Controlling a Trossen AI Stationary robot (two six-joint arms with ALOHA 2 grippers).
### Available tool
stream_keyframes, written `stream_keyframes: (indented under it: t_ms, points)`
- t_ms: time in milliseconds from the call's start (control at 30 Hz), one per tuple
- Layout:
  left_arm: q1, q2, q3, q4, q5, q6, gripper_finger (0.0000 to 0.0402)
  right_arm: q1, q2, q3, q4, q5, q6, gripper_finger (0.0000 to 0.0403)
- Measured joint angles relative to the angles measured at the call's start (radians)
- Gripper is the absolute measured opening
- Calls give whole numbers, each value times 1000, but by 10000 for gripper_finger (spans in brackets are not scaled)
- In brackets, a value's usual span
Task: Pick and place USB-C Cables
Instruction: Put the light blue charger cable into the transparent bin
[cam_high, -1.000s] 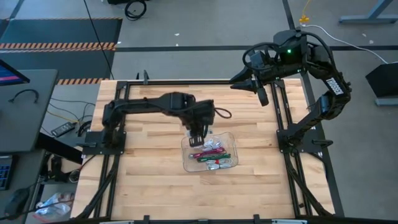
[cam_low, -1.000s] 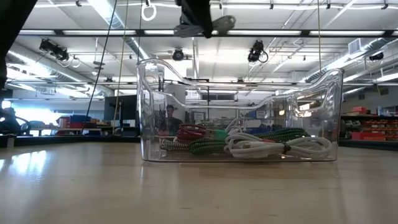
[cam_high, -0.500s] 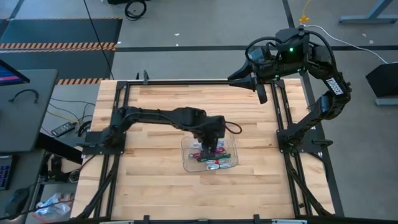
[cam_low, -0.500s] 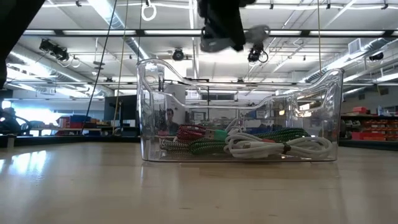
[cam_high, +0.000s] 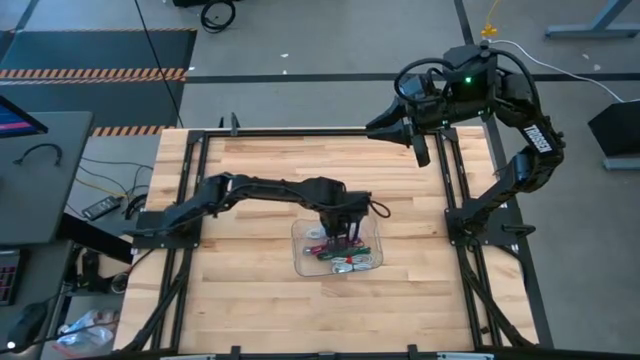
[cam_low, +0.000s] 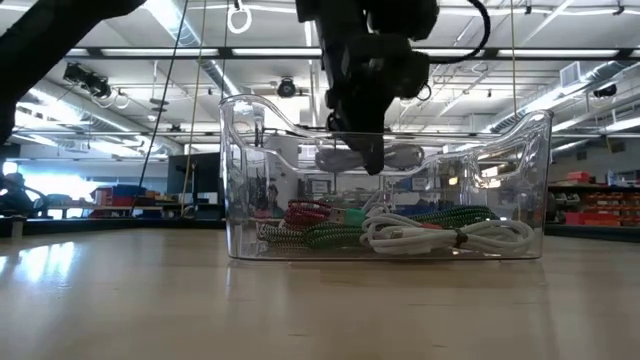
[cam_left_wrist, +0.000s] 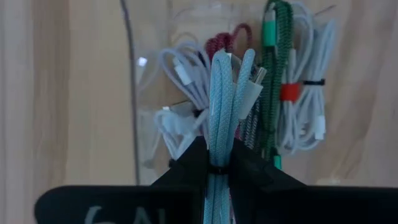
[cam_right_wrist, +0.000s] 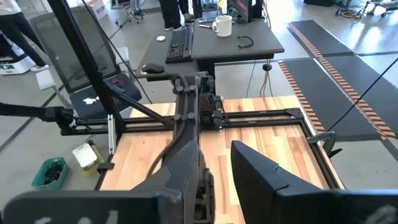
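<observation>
Over tray (cam_high: 301, 258), left end effector (cam_high: 347, 238) lower.

On the wooden table (cam_high: 250, 290) stands 1 clear tray (cam_high: 303, 262), and everything countable sits in or above it. Inside the tray lie 1 dark red cable (cam_left_wrist: 225, 40), 1 green braided cable, 1 dark-and-white striped cable, and about 3 white cable bundles (cam_left_wrist: 177, 71), though the white ones overlap and the exact number cannot be told. Above the tray, 1 pale blue cable (cam_left_wrist: 222, 99) is pinched in the left gripper (cam_left_wrist: 217, 169). 2 arms are in view.
</observation>
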Motion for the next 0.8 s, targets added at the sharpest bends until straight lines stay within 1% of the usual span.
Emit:
stream_keyframes:
  t_ms: [267, 800]
  points:
    - [20, 21, 0, -46, 3, 12, 42, 0, 0, 0, -1, -5, -8, 103]
    - [20, 31, 2, -34, 5, 17, 42, 0, 0, 0, -1, -36, -12, 103]
